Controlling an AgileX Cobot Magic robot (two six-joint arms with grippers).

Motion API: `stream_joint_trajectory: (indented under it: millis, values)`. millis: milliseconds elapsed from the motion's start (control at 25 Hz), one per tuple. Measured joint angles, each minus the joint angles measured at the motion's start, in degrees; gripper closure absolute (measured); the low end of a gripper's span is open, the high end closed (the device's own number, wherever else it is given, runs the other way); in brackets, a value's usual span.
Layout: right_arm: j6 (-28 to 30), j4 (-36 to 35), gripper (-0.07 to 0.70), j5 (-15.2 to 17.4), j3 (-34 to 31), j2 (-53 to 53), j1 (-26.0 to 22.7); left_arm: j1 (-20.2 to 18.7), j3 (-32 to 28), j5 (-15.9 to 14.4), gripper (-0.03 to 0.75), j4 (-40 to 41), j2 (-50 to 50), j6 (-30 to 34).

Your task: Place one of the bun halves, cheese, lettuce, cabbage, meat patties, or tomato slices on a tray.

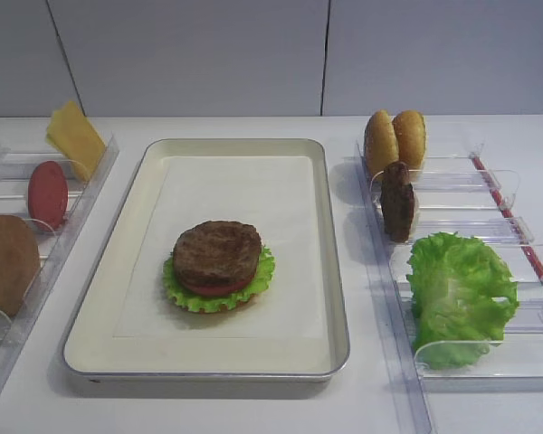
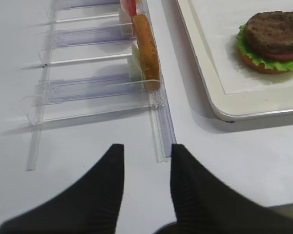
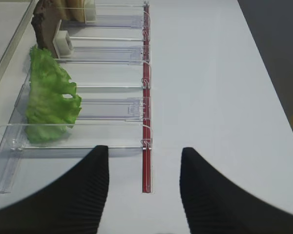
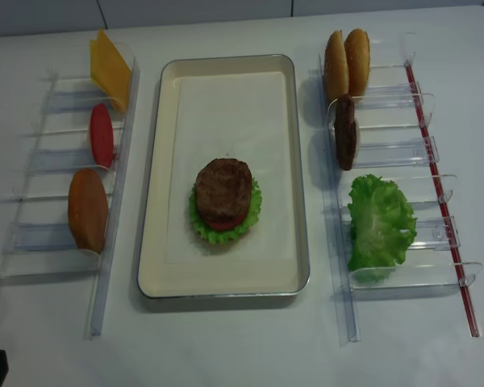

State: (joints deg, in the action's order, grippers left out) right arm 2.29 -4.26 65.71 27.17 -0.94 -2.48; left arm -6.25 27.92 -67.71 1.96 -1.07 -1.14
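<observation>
On the tray [image 1: 335, 271] sits a stack: a meat patty [image 1: 217, 251] on a tomato slice [image 1: 219, 287], lettuce [image 1: 262, 276] and a bun half. The right rack holds two bun halves [image 1: 394, 140], a second patty [image 1: 398, 201] and lettuce [image 1: 457, 294]. Cheese [image 1: 74, 137], a tomato slice [image 1: 47, 194] and a bun half [image 1: 7, 262] stand in the left rack. My right gripper [image 3: 143, 148] is open and empty over the table near the right rack's end. Open and empty too, my left gripper [image 2: 148, 146] hovers by the left rack's near end. The cabbage is the lettuce in the right rack.
Clear plastic divider racks flank the tray, the right rack [image 4: 436, 153] with a red strip [image 3: 146, 122] along its outer edge. White table shows in front of the tray and right of the red strip. A grey wall stands behind the table.
</observation>
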Motion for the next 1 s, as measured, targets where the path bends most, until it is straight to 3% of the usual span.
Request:
stream_joint_trajectory:
  millis: [1000]
  values:
    - [-0.27, 0.09, 0.289, 0.0, 0.0, 0.0, 0.0, 0.0, 0.0, 0.0, 0.477, 0.0, 0.0, 0.0]
